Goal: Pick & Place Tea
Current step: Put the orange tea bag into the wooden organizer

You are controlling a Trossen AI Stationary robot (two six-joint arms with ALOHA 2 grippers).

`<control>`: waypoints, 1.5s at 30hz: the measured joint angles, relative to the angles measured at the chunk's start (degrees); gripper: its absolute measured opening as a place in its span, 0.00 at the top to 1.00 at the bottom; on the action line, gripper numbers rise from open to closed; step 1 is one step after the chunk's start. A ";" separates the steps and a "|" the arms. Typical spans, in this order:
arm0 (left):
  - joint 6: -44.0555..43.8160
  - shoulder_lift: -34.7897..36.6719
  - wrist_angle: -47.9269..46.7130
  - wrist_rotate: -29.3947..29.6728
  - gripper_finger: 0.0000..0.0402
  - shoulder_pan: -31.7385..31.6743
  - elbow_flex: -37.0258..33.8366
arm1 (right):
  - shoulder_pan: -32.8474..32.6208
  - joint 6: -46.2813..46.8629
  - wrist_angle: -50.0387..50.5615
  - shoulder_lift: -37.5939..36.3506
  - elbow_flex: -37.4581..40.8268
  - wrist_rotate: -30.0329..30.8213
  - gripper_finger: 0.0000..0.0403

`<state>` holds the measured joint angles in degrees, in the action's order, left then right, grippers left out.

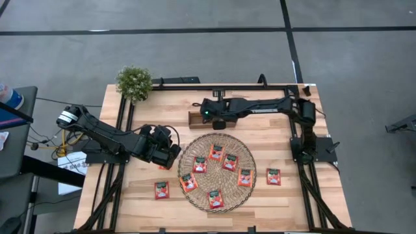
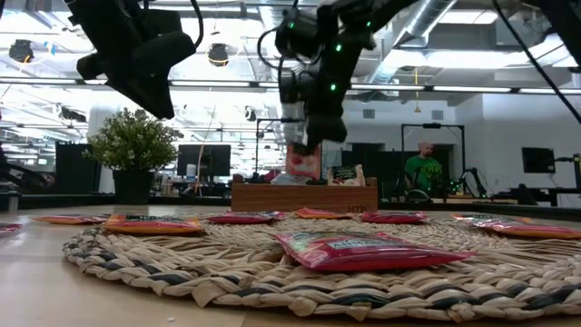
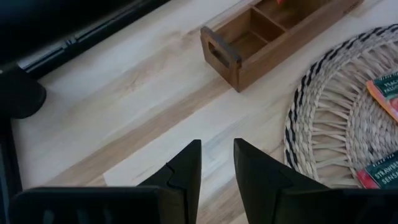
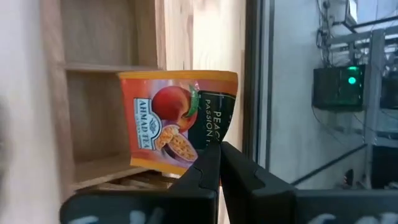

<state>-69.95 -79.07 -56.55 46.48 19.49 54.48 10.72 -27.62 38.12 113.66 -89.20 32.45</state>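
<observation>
the right gripper (image 4: 219,163) is seen clenched on one tea sachet (image 4: 180,121), pinched by its edge between the fingertips. in the right wrist view the sachet is orange-red with a fruit print and is held over the wooden tray (image 4: 99,93), whose compartments lie behind it. in the low view the same sachet (image 2: 303,162) hangs just above the tray (image 2: 304,195), apart from its rim. in the high view the right gripper (image 1: 218,120) is found over the tray (image 1: 194,119) at the far side of the table (image 1: 273,208), near the middle.

the left gripper (image 3: 216,163) is held released, a narrow gap being visible between its two dark fingers and nothing between them. in the high view it (image 1: 170,151) is placed just left of the round woven mat (image 1: 247,146), above bare table.

six sachets are seen lying flat on the mat, among them one near its centre (image 1: 216,153) and one at its near edge (image 1: 215,199). another sachet (image 1: 273,177) lies on the table just right of the mat, and one (image 1: 161,190) lies left of the mat toward the near edge. a small potted plant (image 1: 134,82) stands at the far left corner of the table.
</observation>
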 joint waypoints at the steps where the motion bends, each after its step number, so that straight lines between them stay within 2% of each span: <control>1: 0.02 0.00 0.03 0.06 0.78 0.00 0.00 | 0.04 0.01 -0.15 0.77 -0.06 0.55 1.00; 6: 0.00 0.00 -0.05 0.31 0.78 0.00 0.00 | 0.78 0.10 0.53 3.06 -0.01 3.04 1.00; 14: -0.11 0.00 -0.07 0.87 0.78 -0.02 0.00 | 1.08 0.13 -1.76 2.79 -0.01 3.49 1.00; 45: -0.13 0.00 -0.02 0.87 0.78 -0.02 0.00 | 0.33 0.61 -0.70 2.76 0.01 2.25 1.00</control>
<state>-70.08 -79.07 -56.58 47.35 19.46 54.48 11.05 -27.01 37.42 116.42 -89.19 34.70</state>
